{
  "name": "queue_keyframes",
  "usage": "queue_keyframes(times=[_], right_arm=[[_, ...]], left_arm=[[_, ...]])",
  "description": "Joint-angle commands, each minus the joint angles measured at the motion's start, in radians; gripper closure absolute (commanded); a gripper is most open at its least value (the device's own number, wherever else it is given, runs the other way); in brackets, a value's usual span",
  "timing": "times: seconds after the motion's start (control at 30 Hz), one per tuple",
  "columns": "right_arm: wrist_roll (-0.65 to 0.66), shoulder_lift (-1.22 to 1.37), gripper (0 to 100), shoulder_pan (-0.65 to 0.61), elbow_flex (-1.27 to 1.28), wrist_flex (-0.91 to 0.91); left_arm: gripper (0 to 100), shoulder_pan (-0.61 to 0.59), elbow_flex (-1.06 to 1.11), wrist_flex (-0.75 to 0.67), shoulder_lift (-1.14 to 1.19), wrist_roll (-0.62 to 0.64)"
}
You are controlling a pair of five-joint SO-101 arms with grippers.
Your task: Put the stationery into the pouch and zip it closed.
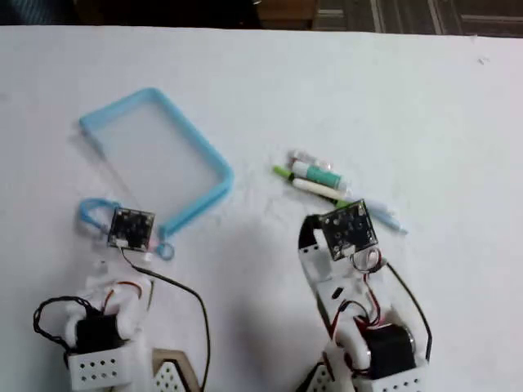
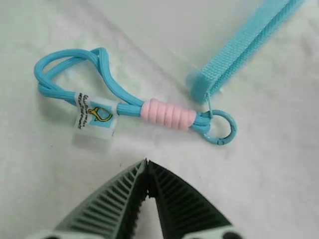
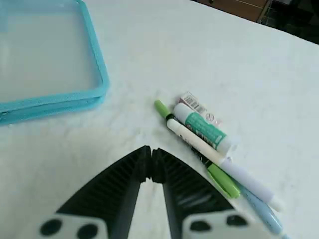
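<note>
Lying loose on the counter (image 1: 425,98), the stationery (image 1: 320,177) sits near the right claw (image 3: 151,160), apart from the pouch (image 1: 198,139). The left claw (image 2: 147,172) is near the pouch's strap (image 2: 124,107). Both claws are closed and empty, so packing and zipping remain.

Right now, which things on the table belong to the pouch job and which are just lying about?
For the job: blue-edged pouch, its wrist loop, glue stick, green pen, white pen, pale blue pen, small pink-labelled piece.
Not for the job: white table, dark furniture behind it.
</note>
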Motion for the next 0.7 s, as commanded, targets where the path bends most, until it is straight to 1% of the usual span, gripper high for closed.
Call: queue_keyframes(times=[0.0,0.1,0.23,0.33,0.43,0.5,0.57,0.63,0.67], right_arm=[[-0.006,0.231,98.1,-0.061,-0.209,0.033],[-0.012,0.501,98.1,-0.116,-0.356,0.059],[-0.097,0.811,98.1,-0.162,-0.543,0.054],[-0.112,1.007,98.1,-0.214,-0.68,0.056],[-0.121,1.17,97.7,-0.286,-0.784,0.058],[-0.157,1.259,94.0,-0.337,-0.836,0.059],[-0.261,1.34,87.6,-0.372,-0.878,0.061],[-0.353,1.412,82.2,-0.417,-0.904,0.061],[-0.391,1.446,81.3,-0.44,-0.918,0.061]], left_arm=[[97,-0.002,-0.003,0.005,0.002,0.0],[97,-0.002,-0.003,0.005,0.002,0.0],[97,0.004,-0.003,0.003,0.002,0.002],[97,0.016,-0.003,0.003,0.002,-0.005],[95,-0.002,-0.009,0.002,0.001,-0.018],[89,-0.064,-0.037,0.002,0.001,-0.095],[83,-0.177,-0.068,0.0,0.001,-0.189],[79,-0.314,-0.097,-0.018,0.001,-0.212],[78,-0.392,-0.115,-0.041,0.001,-0.212]])
